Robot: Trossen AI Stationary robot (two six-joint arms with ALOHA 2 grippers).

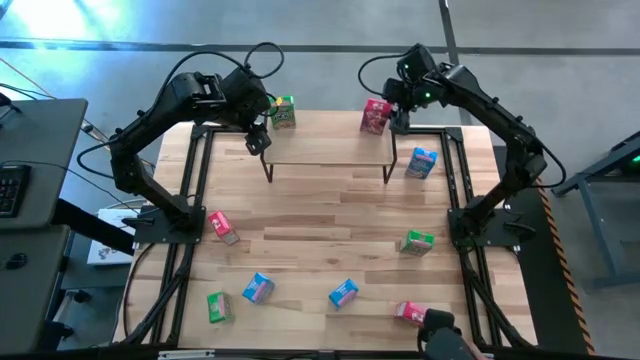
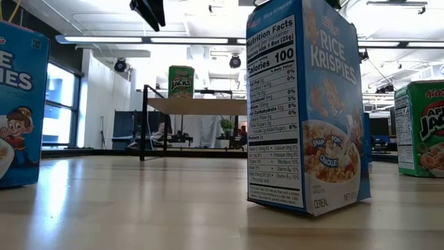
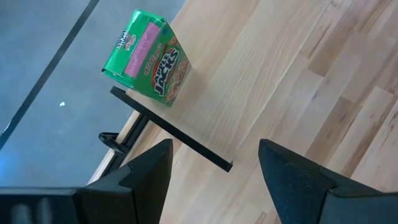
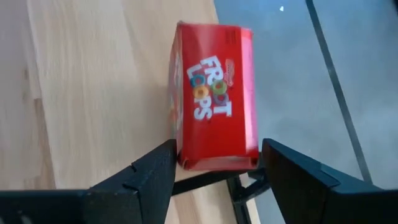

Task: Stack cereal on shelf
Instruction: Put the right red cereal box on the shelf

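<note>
Red box (image 4: pixel 214 93) upright on shelf (image 1: pixel 330 150) right end, green box (image 1: pixel 284 112) on left end, seven more on table (image 1: pixel 330 230) below shelf; right pincer (image 4: pixel 214 165) spread astride red box, left pincer (image 3: pixel 214 165) spread, empty; light, crushable cardboard: pinch flat side faces gently.
</note>
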